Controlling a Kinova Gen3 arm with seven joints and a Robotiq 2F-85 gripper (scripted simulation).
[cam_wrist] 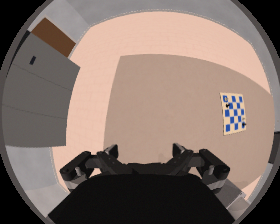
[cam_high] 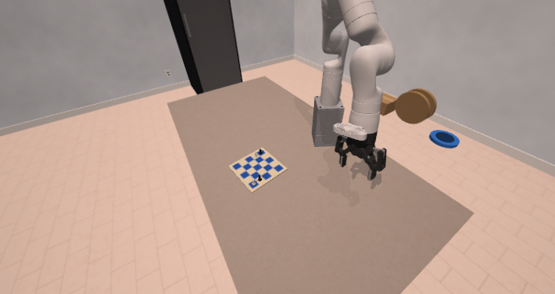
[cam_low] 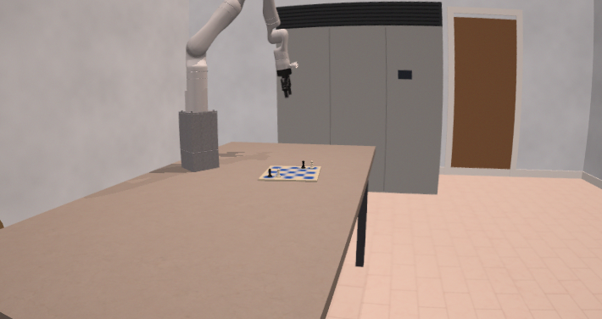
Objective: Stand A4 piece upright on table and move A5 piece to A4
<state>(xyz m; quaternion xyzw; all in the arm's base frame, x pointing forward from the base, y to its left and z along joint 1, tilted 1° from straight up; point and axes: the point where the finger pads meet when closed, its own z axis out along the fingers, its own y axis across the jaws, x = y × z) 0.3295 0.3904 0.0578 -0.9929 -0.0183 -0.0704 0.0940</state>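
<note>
A small blue-and-cream chessboard lies on the brown table; it also shows in the exterior view and at the right of the wrist view. Two pieces stand at its far corner: a black one and a white one. Two more stand at its near edge: a black one and a white one. The square labels are too small to read. My gripper hangs high above the table, right of the board, open and empty.
The arm's grey pedestal stands on the table behind the gripper. A dark cabinet stands beyond the table's far end. A blue bowl and a wooden object lie on the floor at right.
</note>
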